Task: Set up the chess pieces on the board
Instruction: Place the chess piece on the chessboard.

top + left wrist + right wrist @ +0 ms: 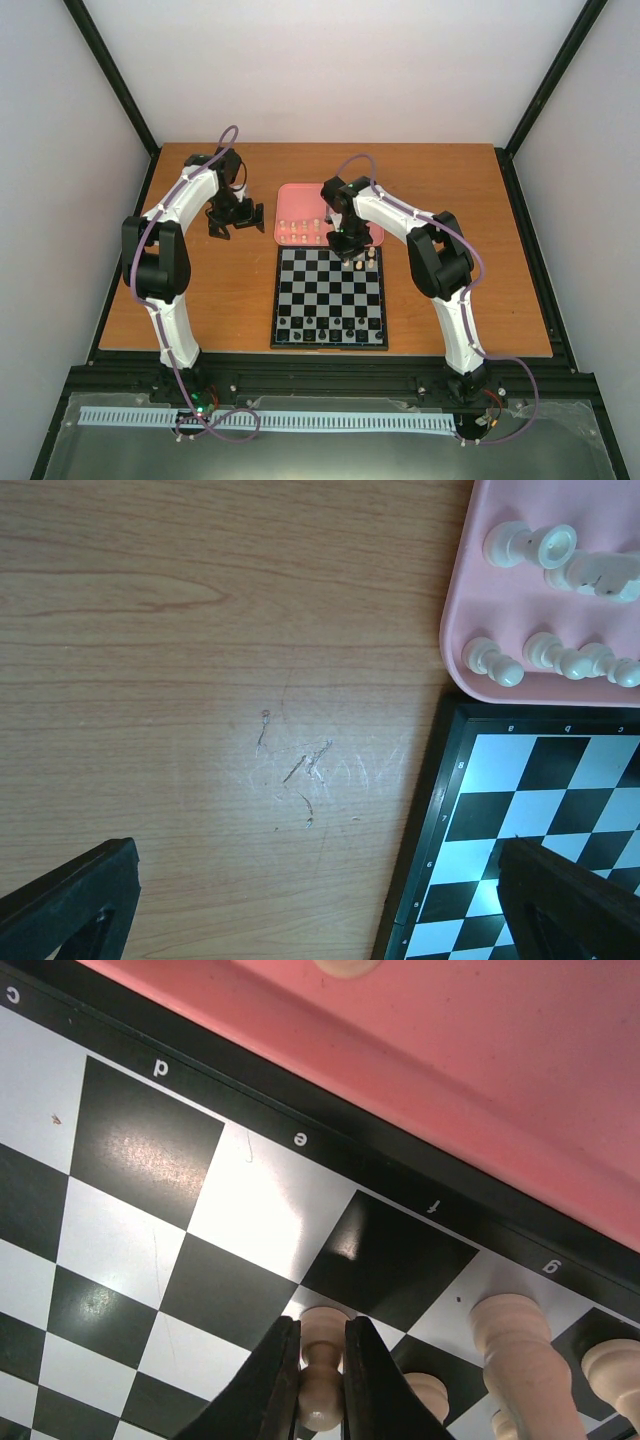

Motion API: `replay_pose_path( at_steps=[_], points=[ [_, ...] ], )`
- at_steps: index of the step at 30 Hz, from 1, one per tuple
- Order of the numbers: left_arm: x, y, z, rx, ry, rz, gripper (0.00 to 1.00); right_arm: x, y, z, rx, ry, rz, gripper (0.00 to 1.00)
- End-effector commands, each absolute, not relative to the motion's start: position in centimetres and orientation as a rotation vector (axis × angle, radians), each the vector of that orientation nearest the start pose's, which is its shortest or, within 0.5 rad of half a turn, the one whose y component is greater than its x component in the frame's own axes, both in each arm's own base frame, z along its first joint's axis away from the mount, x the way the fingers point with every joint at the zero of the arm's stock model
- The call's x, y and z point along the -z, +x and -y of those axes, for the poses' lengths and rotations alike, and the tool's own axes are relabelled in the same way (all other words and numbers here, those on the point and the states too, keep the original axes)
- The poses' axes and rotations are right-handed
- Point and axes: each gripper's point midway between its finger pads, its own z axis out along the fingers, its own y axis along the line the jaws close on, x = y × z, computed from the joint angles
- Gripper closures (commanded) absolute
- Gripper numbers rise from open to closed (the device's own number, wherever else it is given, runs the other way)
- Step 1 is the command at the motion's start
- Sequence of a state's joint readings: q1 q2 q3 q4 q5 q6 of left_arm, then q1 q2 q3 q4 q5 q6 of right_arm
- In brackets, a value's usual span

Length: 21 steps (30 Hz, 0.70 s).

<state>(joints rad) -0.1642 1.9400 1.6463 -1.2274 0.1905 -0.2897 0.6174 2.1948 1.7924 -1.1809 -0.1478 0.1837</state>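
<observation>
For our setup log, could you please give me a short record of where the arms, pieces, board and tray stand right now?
right tool: shut on a cream piece, at the board far rows near file f
left tool: open, empty, above the table beside the board's far left corner
tray: pink, beyond the board's far edge, cream pieces lying in it
far rows: a few placed pieces standing
near row: black pieces standing

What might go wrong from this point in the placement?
1. The right hand is shut on a cream piece, and a taller cream piece stands close beside it on the board. Opening or lifting away may knock that neighbour over.
2. The held piece seems to be near a line between squares, so it may end up off centre.
</observation>
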Motion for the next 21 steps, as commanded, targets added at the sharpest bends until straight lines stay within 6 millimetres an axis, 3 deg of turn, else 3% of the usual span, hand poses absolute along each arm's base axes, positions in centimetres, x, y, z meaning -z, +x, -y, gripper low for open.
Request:
replay_pose_path(
  at_steps=[1, 21],
  points=[
    [-11.43, 37.32, 9.65, 0.323, -0.152, -3.081, 0.00, -4.00, 32.28, -26.42, -0.217, -0.702, -3.142, 0.90],
    [-11.32, 37.26, 9.68, 0.329, -0.155, -3.080, 0.00, -4.16, 31.67, -25.88, -0.203, -0.684, -3.152, 0.90]
  ],
)
